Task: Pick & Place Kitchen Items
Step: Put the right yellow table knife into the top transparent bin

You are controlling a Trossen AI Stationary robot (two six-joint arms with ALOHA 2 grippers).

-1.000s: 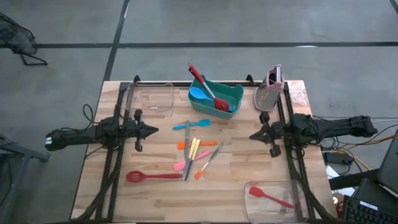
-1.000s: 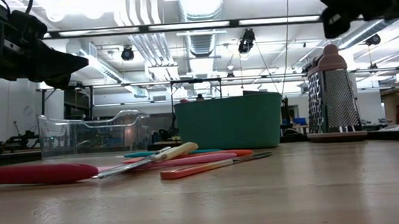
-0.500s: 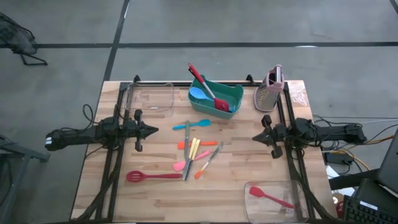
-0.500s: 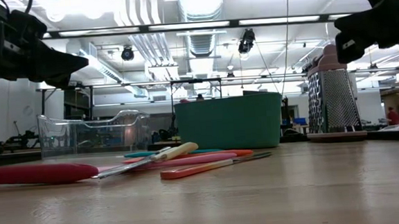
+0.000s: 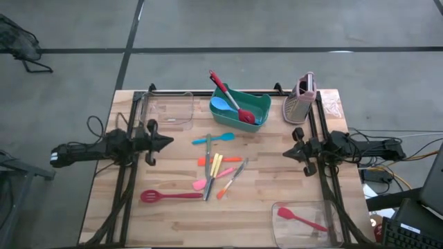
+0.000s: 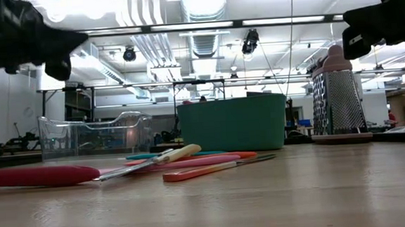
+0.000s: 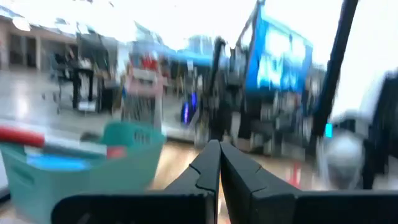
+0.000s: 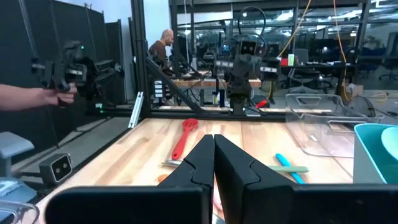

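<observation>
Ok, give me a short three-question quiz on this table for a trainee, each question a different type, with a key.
1. True or false: the red slotted spoon lies inside the green bin.
2. Which container holds a single red spatula? A) the clear tub at the near right corner B) the green bin C) the clear tub at the far left
3. Fill in: the left gripper and right gripper are both ___, holding nothing.

Key: 1 false, it lies on the table; 2 A; 3 shut.
</observation>
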